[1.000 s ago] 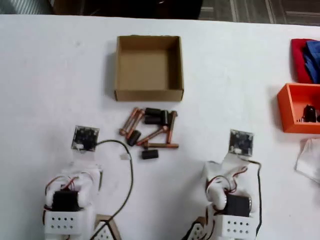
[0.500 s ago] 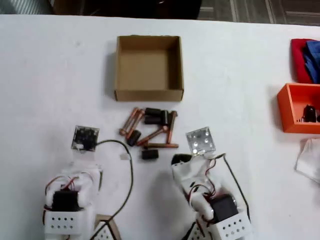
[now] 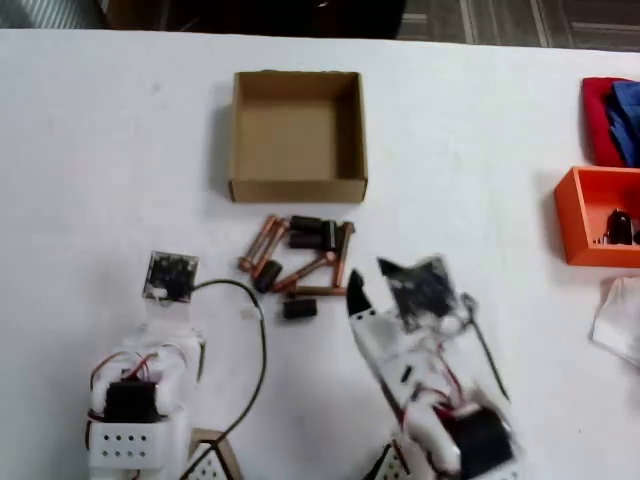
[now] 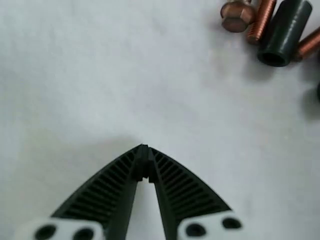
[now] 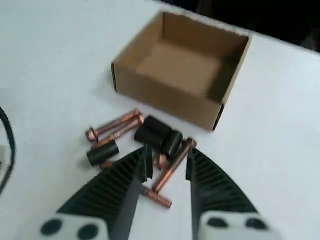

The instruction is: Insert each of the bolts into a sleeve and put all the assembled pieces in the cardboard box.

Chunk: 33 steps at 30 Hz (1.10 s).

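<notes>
The first pick is beginning: the right gripper (image 5: 167, 162) is hovering with jaws parted at 4 o'clock of the loose bolts (image 5: 115, 125) and sleeves (image 5: 155, 132), which are lying heaped at 6 o'clock of the empty cardboard box (image 3: 298, 188). The left gripper (image 4: 144, 155) is resting closed on nothing at their 8 o'clock. Next, I judge, the right jaws are needing to straddle one bolt's shank and close

i see a white table (image 3: 120, 150) spread across nearly the whole high view, evenly lit. a dark strip of room runs along the top edge, with grey floor (image 3: 500, 20) at upper right. an orange bin (image 3: 572, 220) and a red cloth (image 3: 595, 125) sit at the right edge.
</notes>
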{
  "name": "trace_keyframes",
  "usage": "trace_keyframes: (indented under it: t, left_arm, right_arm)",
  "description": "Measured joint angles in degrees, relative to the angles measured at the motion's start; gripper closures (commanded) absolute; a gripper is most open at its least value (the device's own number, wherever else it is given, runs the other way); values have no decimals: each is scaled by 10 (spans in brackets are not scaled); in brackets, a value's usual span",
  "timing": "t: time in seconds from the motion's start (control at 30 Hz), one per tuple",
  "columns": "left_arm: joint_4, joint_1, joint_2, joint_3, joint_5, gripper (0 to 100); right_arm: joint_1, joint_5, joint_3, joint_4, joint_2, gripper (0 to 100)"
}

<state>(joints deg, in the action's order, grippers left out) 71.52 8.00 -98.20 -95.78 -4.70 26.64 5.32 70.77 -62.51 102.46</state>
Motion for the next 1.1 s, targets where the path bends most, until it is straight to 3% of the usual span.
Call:
trace_keyframes:
  t: [0.2,0.4,0.67,0.83,1.1]
  left_arm:
    - [0,0,0,0,0,974]
    - [0,0,0,0,0,974]
    - [0,0,0,0,0,974]
    - [0,0,0,0,0,974]
    - [0,0,0,0,0,974]
  right_arm:
    - [-3,0,-169,-62,-92,895]
    - [-62,0,-356,-139,-322,884]
    - [-63,8,-535,-359,-669,732]
    - [4,93,-542,-370,-800,729]
    - [65,138,-551,-313,-976,728]
